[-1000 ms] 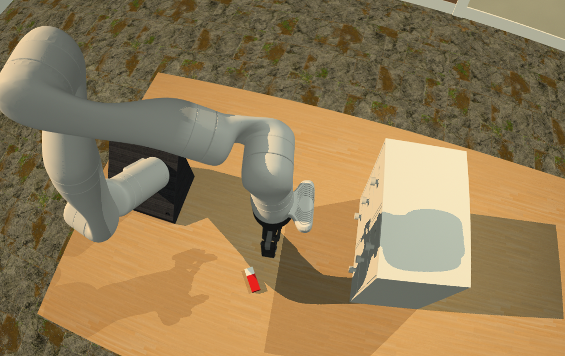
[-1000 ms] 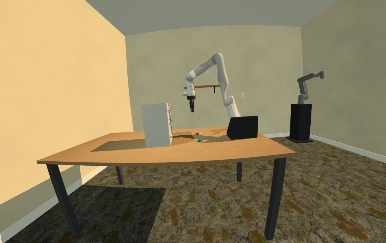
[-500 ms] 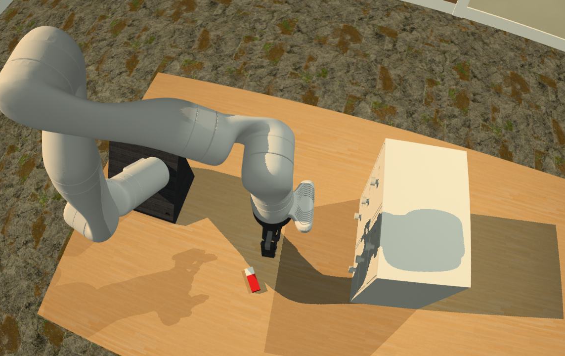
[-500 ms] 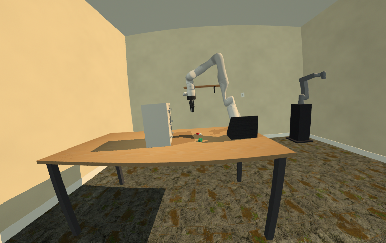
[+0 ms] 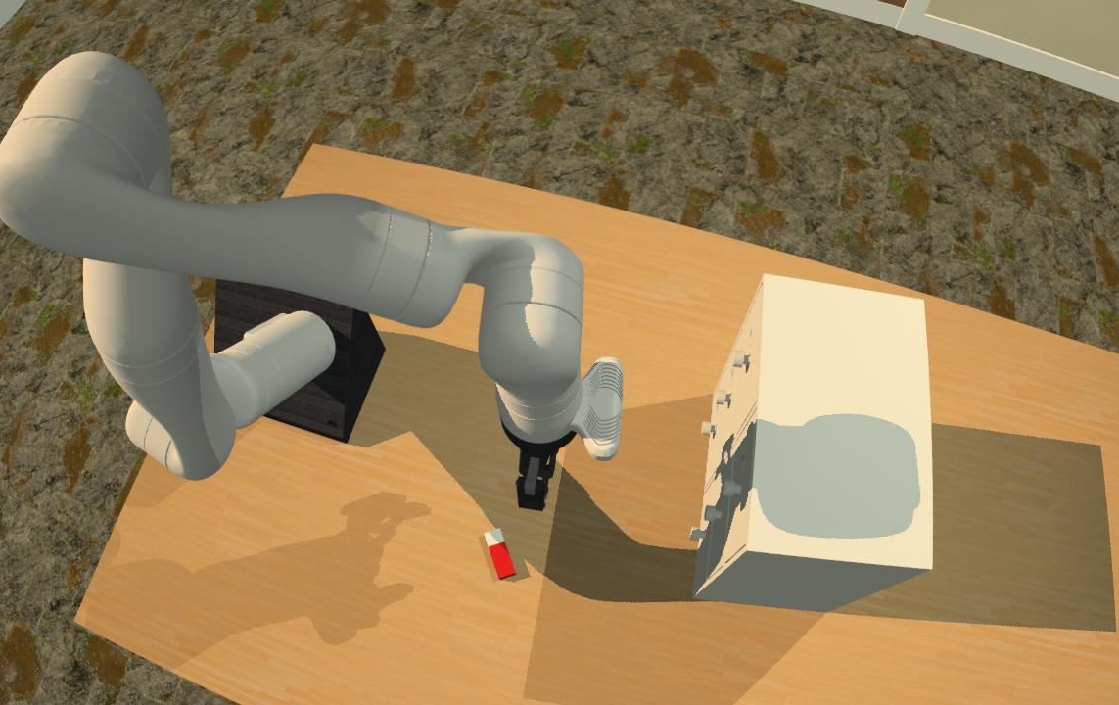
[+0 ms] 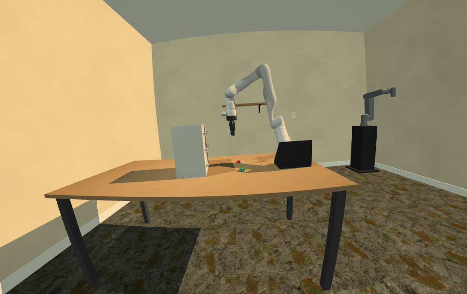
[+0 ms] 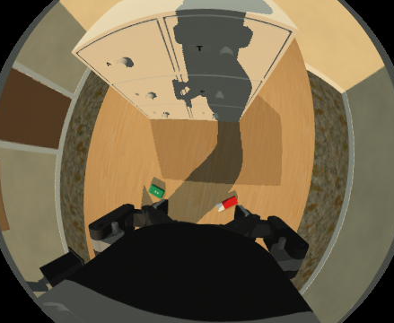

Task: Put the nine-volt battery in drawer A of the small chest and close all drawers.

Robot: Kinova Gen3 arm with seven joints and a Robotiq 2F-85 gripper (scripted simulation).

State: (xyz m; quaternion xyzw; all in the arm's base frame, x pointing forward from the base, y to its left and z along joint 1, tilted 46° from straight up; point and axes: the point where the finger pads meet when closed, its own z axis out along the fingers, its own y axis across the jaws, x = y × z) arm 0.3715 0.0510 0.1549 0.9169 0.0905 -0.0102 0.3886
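Note:
The nine-volt battery, a green block (image 6: 242, 169) (image 7: 156, 191) with two small studs on one end, lies on the table; the arm hides it in the top view. The pale chest (image 5: 843, 351) (image 6: 189, 151) (image 7: 125, 18) stands upright. Drawer A (image 7: 147, 54) is its top drawer on the left in the wrist view, with a round knob (image 7: 124, 62). All visible drawer fronts look flush. My gripper (image 5: 532, 502) (image 6: 232, 134) (image 7: 201, 210) is open and empty, pointing down high above the table in front of the chest. It touches neither battery nor chest.
A red and white block (image 5: 500, 553) (image 6: 240, 161) (image 7: 228, 204) lies on the table (image 5: 221, 535) (image 6: 264, 186), on the other side of the gripper from the battery in the wrist view. The dark block (image 5: 366, 377) (image 6: 295, 155) stands by the arm's base. Several knobs stick out of the chest's front.

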